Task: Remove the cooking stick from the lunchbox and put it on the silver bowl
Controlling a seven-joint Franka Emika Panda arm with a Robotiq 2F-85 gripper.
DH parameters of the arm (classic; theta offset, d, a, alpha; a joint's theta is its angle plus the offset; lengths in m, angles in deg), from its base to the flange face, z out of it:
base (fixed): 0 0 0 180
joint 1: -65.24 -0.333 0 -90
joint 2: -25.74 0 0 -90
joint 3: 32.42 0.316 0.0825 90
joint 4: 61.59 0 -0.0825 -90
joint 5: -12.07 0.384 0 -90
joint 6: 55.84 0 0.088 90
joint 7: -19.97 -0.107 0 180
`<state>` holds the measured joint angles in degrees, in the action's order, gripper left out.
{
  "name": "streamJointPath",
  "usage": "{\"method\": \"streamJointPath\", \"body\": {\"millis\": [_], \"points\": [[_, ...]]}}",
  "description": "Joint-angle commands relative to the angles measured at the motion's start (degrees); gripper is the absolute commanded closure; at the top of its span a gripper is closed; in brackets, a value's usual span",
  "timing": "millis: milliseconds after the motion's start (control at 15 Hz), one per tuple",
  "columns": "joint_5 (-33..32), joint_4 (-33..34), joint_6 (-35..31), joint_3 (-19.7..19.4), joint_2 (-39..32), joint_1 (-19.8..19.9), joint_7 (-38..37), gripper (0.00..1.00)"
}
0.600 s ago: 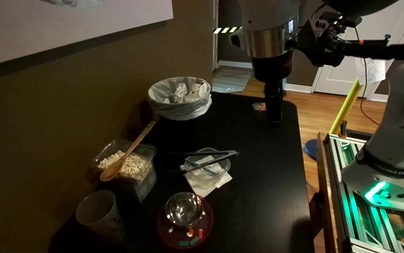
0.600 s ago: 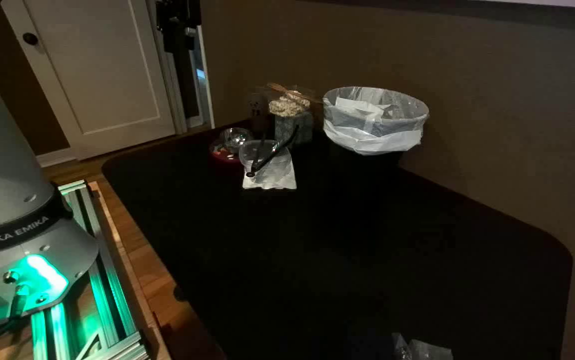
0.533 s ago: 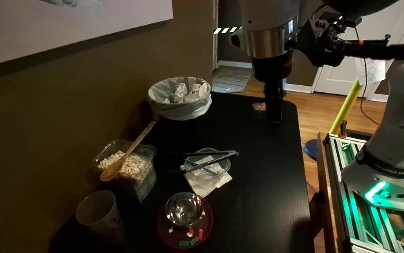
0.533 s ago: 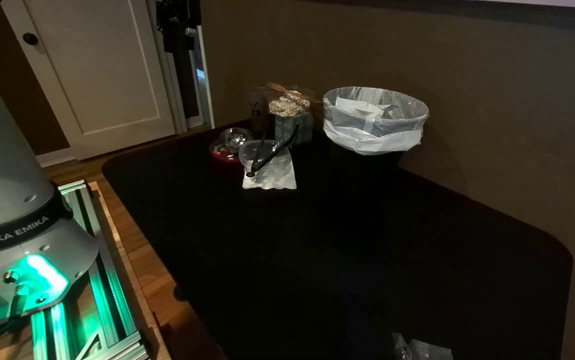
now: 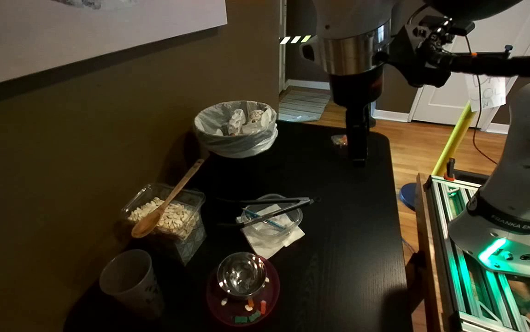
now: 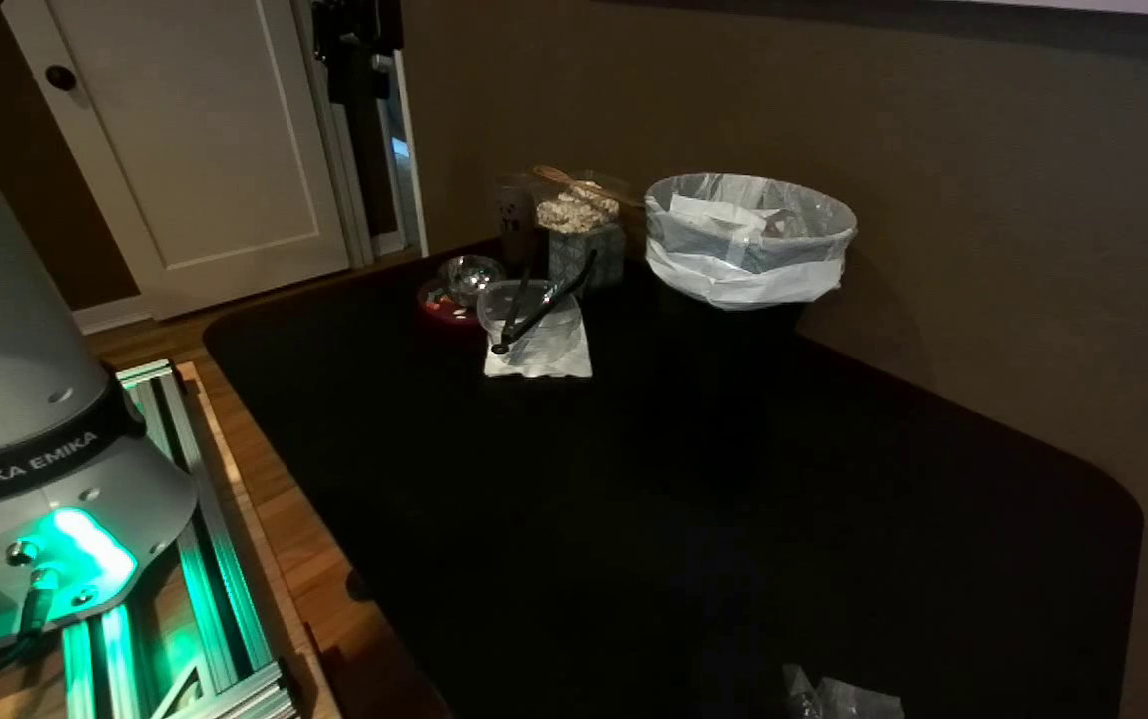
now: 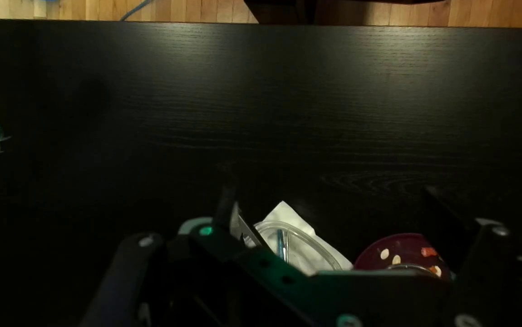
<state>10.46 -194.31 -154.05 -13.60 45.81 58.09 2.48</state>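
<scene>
Exterior view: over the dark worktop (image 5: 348, 258) hangs the end effector (image 5: 358, 160), fingers spread apart in the wrist view. Left sits the lunchbox (image 5: 194, 199), near, a red plate (image 5: 215, 305); the cooking stick (image 5: 163, 207) lies across the lunchbox, the silver bowl (image 5: 242, 275) on the plate.

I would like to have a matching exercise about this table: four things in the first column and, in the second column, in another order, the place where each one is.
Things
1. silver bowl
2. tongs
3. wooden spoon
4. white napkin

Places
A. partly showing from under a round clear container
B. lying across a clear box of pale pieces
C. standing on a dark red plate
D. lying over the top of the round clear container

Pairs: 1-C; 2-D; 3-B; 4-A
</scene>
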Motion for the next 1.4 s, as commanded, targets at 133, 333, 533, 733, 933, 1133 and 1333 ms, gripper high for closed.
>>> {"method": "streamJointPath", "body": {"millis": [133, 333, 533, 733, 933, 1133, 1333], "points": [[-7.4, 5.35, -9.49, -0.58, -4.26, -1.48, 3.67, 0.0], [-15.46, 13.62, -9.66, 0.41, -12.22, -0.28, 0.32, 0.0], [-13.28, 23.93, -6.37, -1.07, -20.45, -1.1, -2.87, 0.0], [-6.8, 32.07, -6.09, -3.04, -26.33, -2.43, -1.6, 0.0], [-6.5, 30.19, -8.52, -4.46, -25.0, -3.18, -0.94, 0.0], [-5.42, 32.53, -8.03, -4.78, -26.58, -3.42, -0.62, 0.0], [-6.16, 28.09, -15.1, -4.87, -24.14, -3.54, 10.5, 0.0]]}}
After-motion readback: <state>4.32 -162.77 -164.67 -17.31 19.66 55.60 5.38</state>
